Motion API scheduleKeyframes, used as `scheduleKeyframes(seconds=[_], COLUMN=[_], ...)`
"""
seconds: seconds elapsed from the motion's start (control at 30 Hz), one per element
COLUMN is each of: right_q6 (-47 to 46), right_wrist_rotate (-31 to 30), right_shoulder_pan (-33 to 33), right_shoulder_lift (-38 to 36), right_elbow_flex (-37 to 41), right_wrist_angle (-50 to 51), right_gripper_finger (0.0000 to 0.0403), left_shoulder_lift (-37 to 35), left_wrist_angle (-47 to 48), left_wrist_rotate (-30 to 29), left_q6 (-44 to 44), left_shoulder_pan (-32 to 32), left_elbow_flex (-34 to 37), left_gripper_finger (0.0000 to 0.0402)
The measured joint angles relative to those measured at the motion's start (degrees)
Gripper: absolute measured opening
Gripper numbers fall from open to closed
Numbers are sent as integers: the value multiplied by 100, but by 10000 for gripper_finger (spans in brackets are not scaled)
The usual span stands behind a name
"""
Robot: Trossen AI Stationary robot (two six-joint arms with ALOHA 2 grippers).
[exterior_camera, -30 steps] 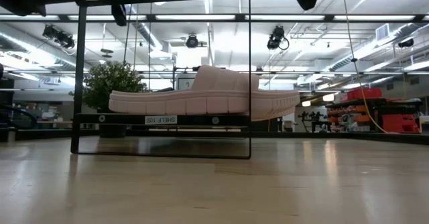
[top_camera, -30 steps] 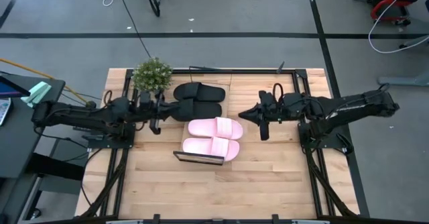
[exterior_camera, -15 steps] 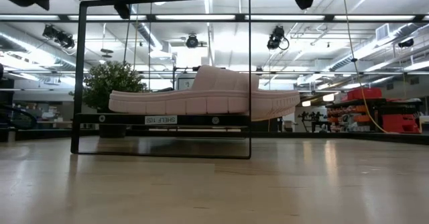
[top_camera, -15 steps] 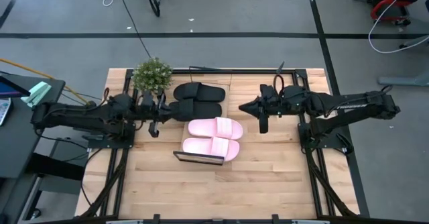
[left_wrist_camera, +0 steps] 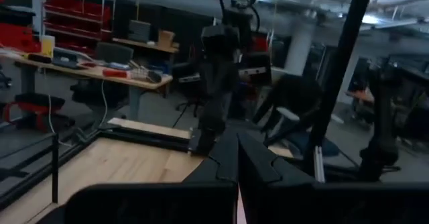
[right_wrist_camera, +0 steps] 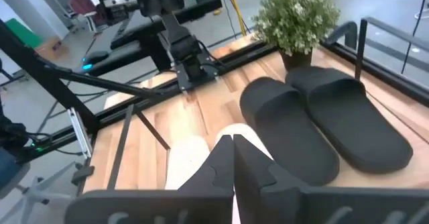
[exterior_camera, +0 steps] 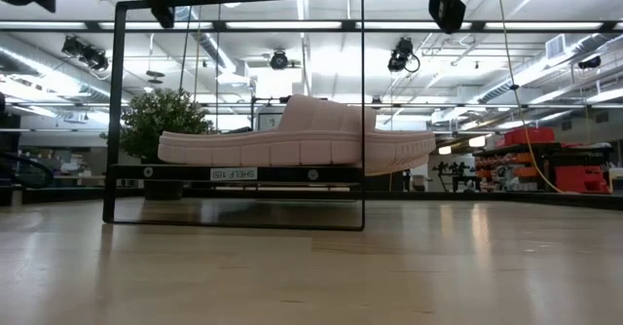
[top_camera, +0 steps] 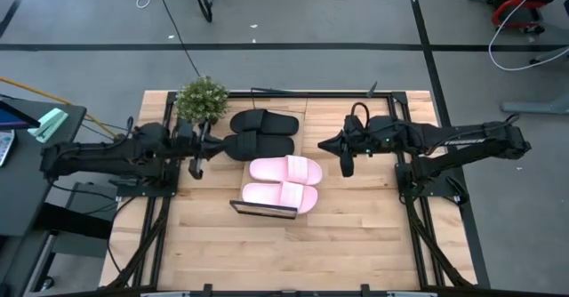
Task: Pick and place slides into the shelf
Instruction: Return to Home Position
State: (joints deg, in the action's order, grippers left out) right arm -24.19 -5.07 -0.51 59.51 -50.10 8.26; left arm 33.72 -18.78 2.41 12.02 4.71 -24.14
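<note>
Two pale pink slides point(top_camera: 283, 183) lie side by side on the shelf point(top_camera: 264, 210), near its wire frame end; the low view shows a pink slide point(exterior_camera: 292, 142) resting sole-down on the shelf plank point(exterior_camera: 234, 174). Two black slides point(top_camera: 262, 132) lie beyond them, side by side, also seen as black slides point(right_wrist_camera: 315, 127) in the right wrist view. My left gripper point(top_camera: 212, 146) hangs shut above the table just left of the black slides. My right gripper point(top_camera: 323, 144) hangs shut to their right. Neither gripper holds anything.
A small potted plant point(top_camera: 203, 99) stands at the far left of the table, close to the left arm. The shelf's tall black wire frame point(exterior_camera: 362, 111) rises at the near side of the pink slides. Bare wooden tabletop point(top_camera: 284, 252) lies toward the near edge.
My left gripper has barely moved and is still beside the black slides. My right gripper has shifted a little toward the far edge and turned at the wrist. The slides have not moved.
</note>
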Motion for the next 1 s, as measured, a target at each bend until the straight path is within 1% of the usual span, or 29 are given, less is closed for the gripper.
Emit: scheduleKeyframes(seconds=[0.17,0.4,0.53,0.67,0.8,0.93,1.0], right_q6=[-147,-483,-775,-999,-1079,-1133,-1236], right_wrist_rotate=[-18,-49,-59,-88,-222,-367,-426], right_shoulder_pan=[-23,-24,-24,-24,-24,-24,-24], right_shoulder_lift=[2,2,2,2,2,2,2], right_elbow_flex=[83,83,83,83,83,83,83], right_wrist_angle=[1,-8,-10,-8,-6,8,49], right_gripper_finger=[0,0,0,0,0,0,0], left_shoulder_lift=[-454,-1017,-1227,-1425,-1678,-1990,-2225], left_wrist_angle=[-152,-1111,-1615,-1702,-1773,-1714,-1488], left_wrist_rotate=[-273,-636,-752,-798,-821,-820,-822], left_q6=[236,423,449,432,384,252,233], left_shoulder_pan=[-5,-5,-5,-5,-5,-5,-5], left_elbow_flex=[483,1374,1714,1936,1997,2002,1999], left_gripper_finger=[0,0,0,0,0,0,0])
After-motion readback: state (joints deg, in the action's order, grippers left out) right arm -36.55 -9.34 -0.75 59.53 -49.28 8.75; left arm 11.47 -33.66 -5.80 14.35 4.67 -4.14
